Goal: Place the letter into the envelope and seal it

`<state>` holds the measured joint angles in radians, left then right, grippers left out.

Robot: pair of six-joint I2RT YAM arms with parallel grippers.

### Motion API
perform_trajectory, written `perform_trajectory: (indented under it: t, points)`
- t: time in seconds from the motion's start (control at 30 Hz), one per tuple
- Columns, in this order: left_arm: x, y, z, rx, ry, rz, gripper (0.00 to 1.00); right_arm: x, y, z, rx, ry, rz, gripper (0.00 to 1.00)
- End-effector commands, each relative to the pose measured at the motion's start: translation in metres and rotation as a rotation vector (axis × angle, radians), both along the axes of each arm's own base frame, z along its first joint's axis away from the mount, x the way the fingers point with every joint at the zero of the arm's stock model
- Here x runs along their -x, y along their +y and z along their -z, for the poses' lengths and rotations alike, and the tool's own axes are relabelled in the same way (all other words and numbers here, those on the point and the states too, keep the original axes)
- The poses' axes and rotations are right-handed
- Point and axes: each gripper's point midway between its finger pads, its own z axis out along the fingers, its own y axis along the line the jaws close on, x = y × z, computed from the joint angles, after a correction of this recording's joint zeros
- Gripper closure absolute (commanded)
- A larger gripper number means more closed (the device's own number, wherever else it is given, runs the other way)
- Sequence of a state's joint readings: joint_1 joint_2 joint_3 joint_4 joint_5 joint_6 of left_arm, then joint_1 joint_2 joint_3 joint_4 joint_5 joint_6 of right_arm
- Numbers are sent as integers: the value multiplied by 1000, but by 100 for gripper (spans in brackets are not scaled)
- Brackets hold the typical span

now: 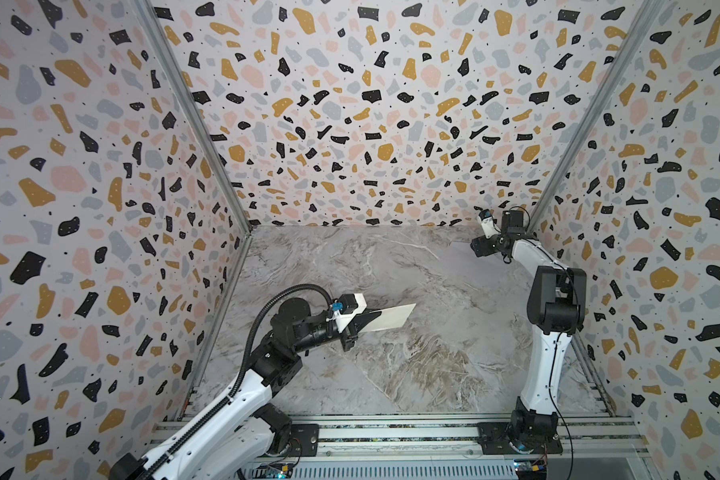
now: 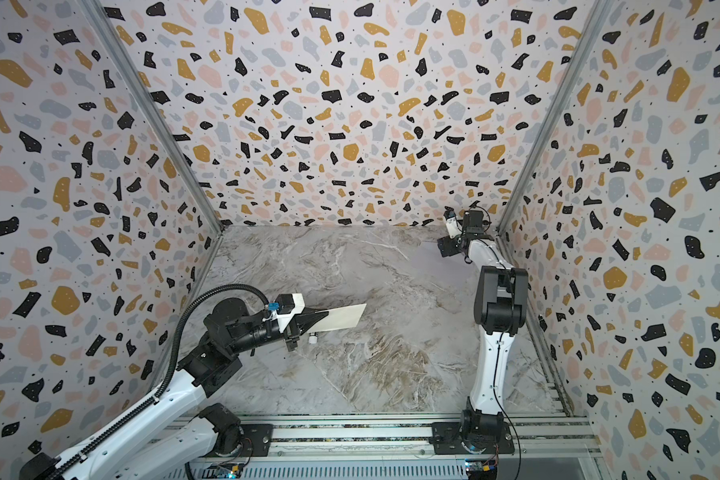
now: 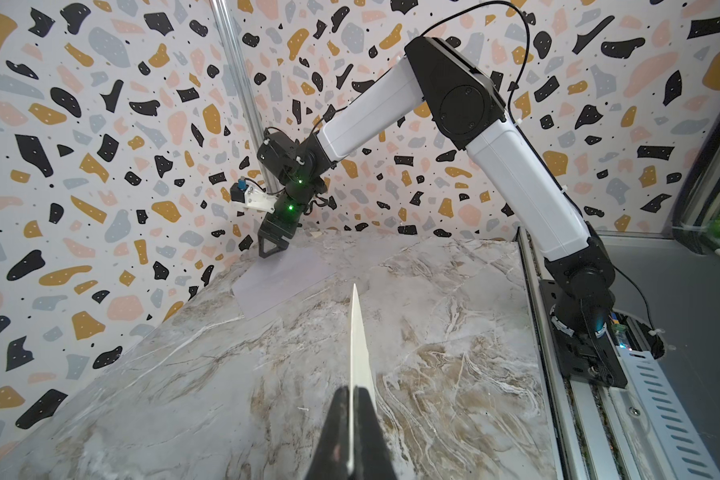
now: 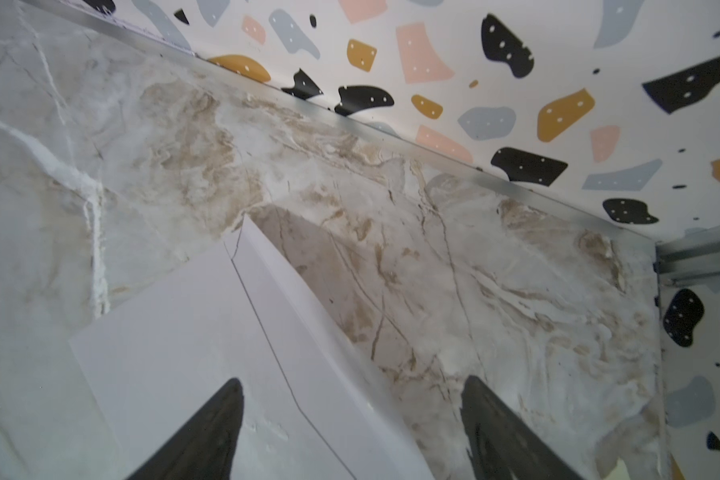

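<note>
**Left gripper (image 1: 371, 319) clamped on the letter (image 1: 393, 316); right gripper (image 4: 354, 381) spread wide, gripping nothing.**
Left wrist view shows the letter edge-on over the table's (image 1: 391, 374) near-left area, with its print indiscernible. Only the right wrist view shows the envelope (image 4: 175, 345) flap raised. In both top views the envelope, at the far-right corner, blends into the marble.

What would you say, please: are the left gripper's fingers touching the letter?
Touching. In the left wrist view the left gripper has its fingers shut on the letter, with no gap.
</note>
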<state>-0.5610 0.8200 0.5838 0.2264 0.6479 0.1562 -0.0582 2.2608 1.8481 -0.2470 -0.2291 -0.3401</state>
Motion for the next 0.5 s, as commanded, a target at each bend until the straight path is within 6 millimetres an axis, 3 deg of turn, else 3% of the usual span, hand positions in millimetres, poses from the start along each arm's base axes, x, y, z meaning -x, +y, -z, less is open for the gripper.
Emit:
perform_trajectory:
  t: [0.0, 0.2, 0.37, 0.47]
  points:
    - [-2, 1, -5, -9, -28, -3, 100, -1, 1, -4, -26, 31, -36, 23]
    - [-3, 2, -2, -22, -29, -15, 100, -4, -8, 9, -63, 75, -50, 31]
    - [-4, 1, -2, -24, -25, -16, 100, -2, -17, 18, -120, 96, -37, 46]
    - [-5, 1, -3, -24, -27, -19, 100, 1, -17, 23, -158, 111, -45, 62]
